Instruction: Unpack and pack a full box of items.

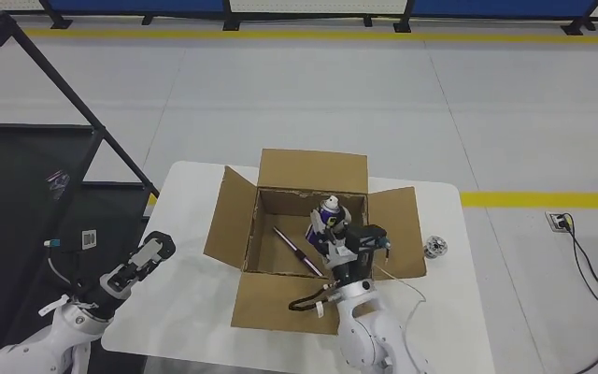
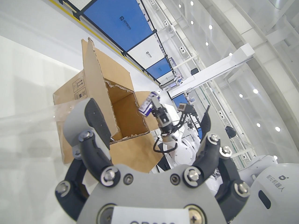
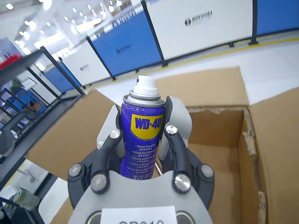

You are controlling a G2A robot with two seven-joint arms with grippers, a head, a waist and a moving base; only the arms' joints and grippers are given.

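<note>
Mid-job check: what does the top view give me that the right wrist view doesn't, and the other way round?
Top view: the left gripper at the table's left edge, and a small round thing lying on the table to the right of the box. Right wrist view: the fingers pressed on either side of the spray can, just below its white cap. Both: the right gripper holding the can over the open box.

I see a factory hall: blue and white partition panels (image 3: pixel 130 47), yellow painted floor line (image 1: pixel 528 199), high roof (image 2: pixel 233 12) with lamp rows.
</note>
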